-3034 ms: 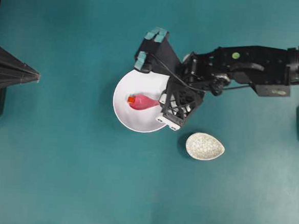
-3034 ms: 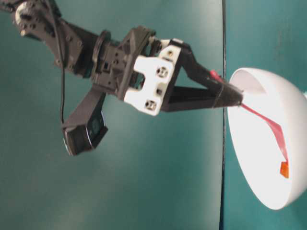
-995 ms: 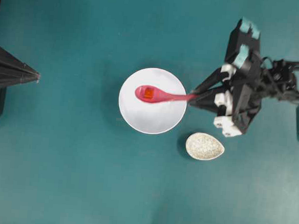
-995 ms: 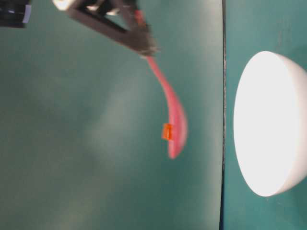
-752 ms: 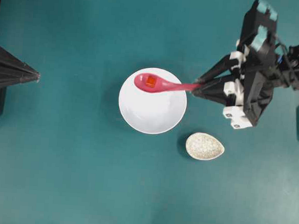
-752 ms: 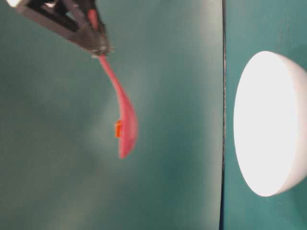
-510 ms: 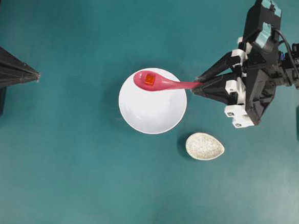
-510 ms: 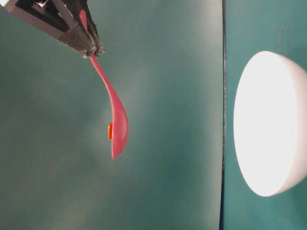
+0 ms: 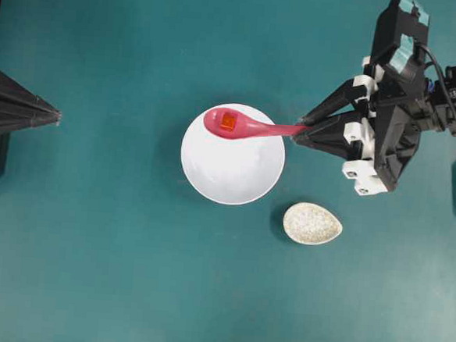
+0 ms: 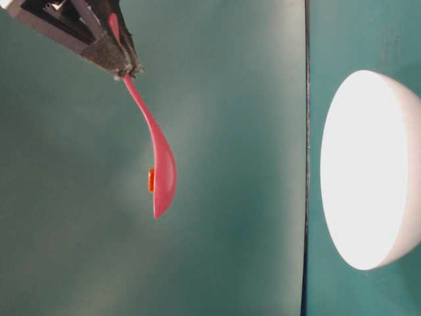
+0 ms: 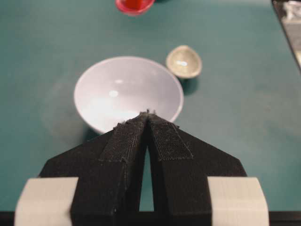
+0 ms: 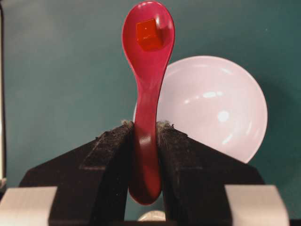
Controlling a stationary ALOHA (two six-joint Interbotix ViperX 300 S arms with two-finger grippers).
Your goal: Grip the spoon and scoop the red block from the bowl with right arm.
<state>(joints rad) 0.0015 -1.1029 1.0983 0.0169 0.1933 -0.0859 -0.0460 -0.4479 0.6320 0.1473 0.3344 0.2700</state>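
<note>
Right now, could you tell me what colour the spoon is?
The spoon is glossy magenta-pink; the right wrist view shows it best.

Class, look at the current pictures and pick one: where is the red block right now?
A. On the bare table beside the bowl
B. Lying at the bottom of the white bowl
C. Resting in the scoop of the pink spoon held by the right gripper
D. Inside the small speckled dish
C. The red block sits in the scoop of the spoon, whose handle is clamped in the right gripper, raised clear of the bowl.
</note>
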